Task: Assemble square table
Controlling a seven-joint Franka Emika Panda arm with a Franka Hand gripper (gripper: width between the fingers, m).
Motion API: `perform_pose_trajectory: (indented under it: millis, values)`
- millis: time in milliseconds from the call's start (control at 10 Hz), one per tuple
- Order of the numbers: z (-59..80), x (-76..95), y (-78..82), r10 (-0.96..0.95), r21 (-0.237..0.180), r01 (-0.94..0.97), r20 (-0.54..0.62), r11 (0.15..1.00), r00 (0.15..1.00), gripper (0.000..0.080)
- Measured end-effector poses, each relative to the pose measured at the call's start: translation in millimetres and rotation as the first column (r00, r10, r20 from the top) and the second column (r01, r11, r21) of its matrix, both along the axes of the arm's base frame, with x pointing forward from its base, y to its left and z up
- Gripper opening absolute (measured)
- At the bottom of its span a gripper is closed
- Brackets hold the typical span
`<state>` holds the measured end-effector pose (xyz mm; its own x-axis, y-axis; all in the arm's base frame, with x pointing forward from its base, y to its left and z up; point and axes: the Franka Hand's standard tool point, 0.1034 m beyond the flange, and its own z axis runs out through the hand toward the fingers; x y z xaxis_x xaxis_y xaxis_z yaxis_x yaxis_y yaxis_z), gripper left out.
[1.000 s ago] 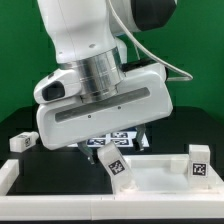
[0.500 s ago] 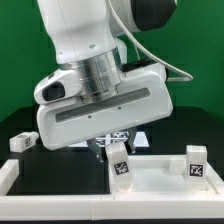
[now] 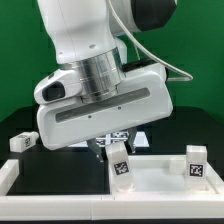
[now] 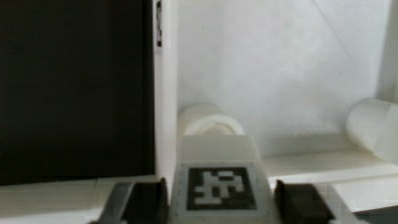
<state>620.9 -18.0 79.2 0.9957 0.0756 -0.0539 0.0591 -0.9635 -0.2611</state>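
The square table top (image 3: 158, 178) lies white with a raised rim at the exterior view's lower right. One white tagged leg (image 3: 120, 168) stands slightly tilted on its near corner, under my gripper (image 3: 114, 150). My wrist view shows this leg (image 4: 219, 180) between the two dark fingers (image 4: 134, 202), which sit close against its sides, over the pale table top (image 4: 267, 80). A second tagged leg (image 3: 197, 163) stands on the top at the exterior view's right and shows as a white rounded shape (image 4: 377, 125). A loose leg (image 3: 22, 142) lies on the black table at the left.
The low white border rail (image 3: 12, 172) runs along the front and the exterior view's left. A bit of the marker board (image 3: 138, 134) shows behind the gripper. My large white arm hides much of the middle.
The held leg went from tilted to less tilted and shifted slightly to the exterior view's right between one second and half a second ago. Nothing has moved since.
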Motion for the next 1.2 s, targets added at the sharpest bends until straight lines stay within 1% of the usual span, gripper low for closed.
perform_pose_trajectory:
  millis: [200,400,500,600,700,800,900,1000,1100,1200]
  values:
    - [0.0,0.0,0.0,0.0,0.0,0.0,0.0,1.0,1.0,0.0288]
    - [0.1,0.1,0.9,-0.041,-0.003,0.041,-0.011,0.999,0.999,0.0288]
    - [0.4,0.4,6.1,-0.133,-0.013,0.133,-0.036,0.991,0.99,0.0288]
    - [0.5,0.7,10.3,-0.262,-0.029,0.261,-0.068,0.965,0.963,0.0288]
    - [0.7,2.3,12.7,-0.46,-0.054,0.457,-0.11,0.888,0.881,0.0288]
    - [0.8,2.8,13.6,-0.599,-0.073,0.595,-0.146,0.801,0.788,0.0288]
    - [0.9,3.3,12.3,-0.651,-0.079,0.648,-0.161,0.758,0.742,0.0288]
    - [0.9,3.5,12.4,-0.666,-0.082,0.663,-0.163,0.744,0.728,0.0288]
    - [1.0,3.7,13.4,-0.722,-0.101,0.717,-0.177,0.689,0.669,0.0288]
    - [1.1,3.9,13.7,-0.755,-0.113,0.749,-0.185,0.653,0.63,0.0288]
